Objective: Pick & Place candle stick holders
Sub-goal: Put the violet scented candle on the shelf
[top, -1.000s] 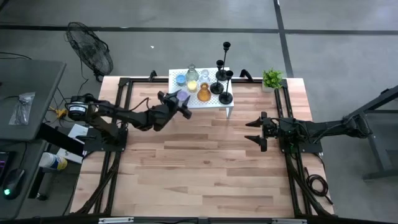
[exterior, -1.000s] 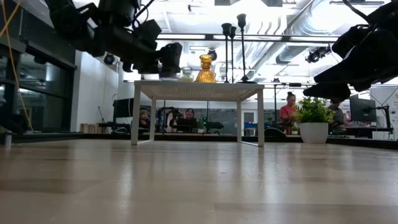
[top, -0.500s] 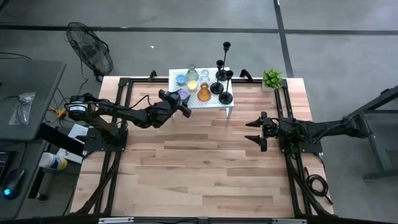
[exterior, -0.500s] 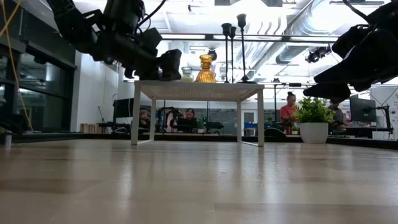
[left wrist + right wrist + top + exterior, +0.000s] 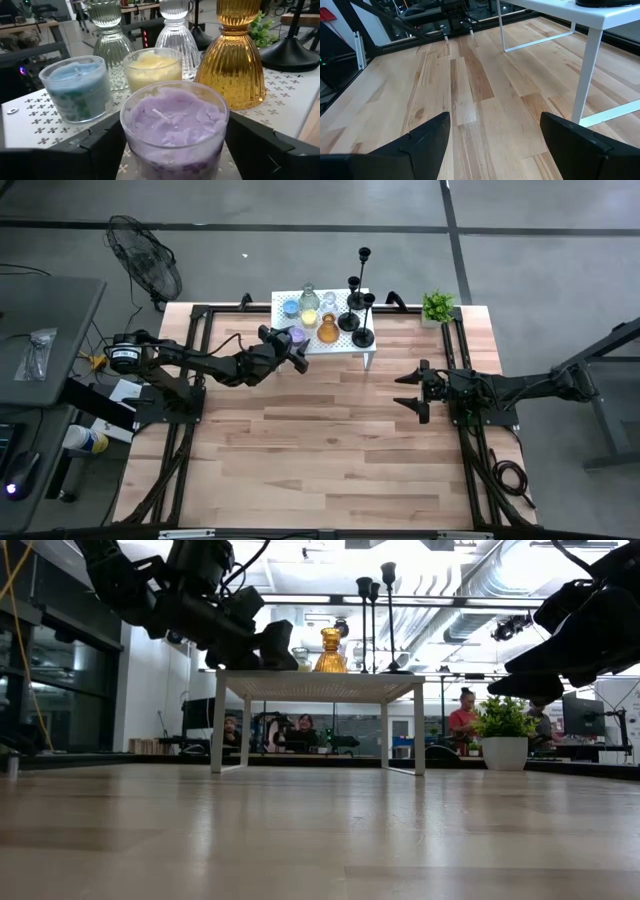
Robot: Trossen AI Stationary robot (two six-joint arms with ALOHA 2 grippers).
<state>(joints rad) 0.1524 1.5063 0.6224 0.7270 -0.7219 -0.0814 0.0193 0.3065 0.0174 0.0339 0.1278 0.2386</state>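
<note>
A small white table [image 5: 345,347] stands at the far middle of the wooden table. It carries three black candlesticks [image 5: 358,315], an amber glass holder [image 5: 235,55], two clear glass holders [image 5: 112,45], and a blue [image 5: 75,90], a yellow [image 5: 152,67] and a purple candle glass [image 5: 175,125]. My left gripper [image 5: 292,341] reaches level over the white table's near left corner, one finger on each side of the purple glass. My right gripper [image 5: 410,392] hangs open over bare wood at the right, with nothing between its fingers. My left gripper has one finger [image 5: 85,150] and the other [image 5: 265,150] close beside the purple glass's two side walls [image 5: 131,145], coming level from the table's near left. Whether they touch the glass I cannot tell. The glass stands upright with its bottom on the white table's perforated top.
A green potted plant [image 5: 437,307] stands at the far right of the wooden table, beside the white table. Black frame rails [image 5: 190,380] run along both sides. The wide near half of the wood [image 5: 320,460] lies bare.
My left gripper has tipped and swung a little toward the white table's top, sinking slightly. It has opened wider over the last half second.
</note>
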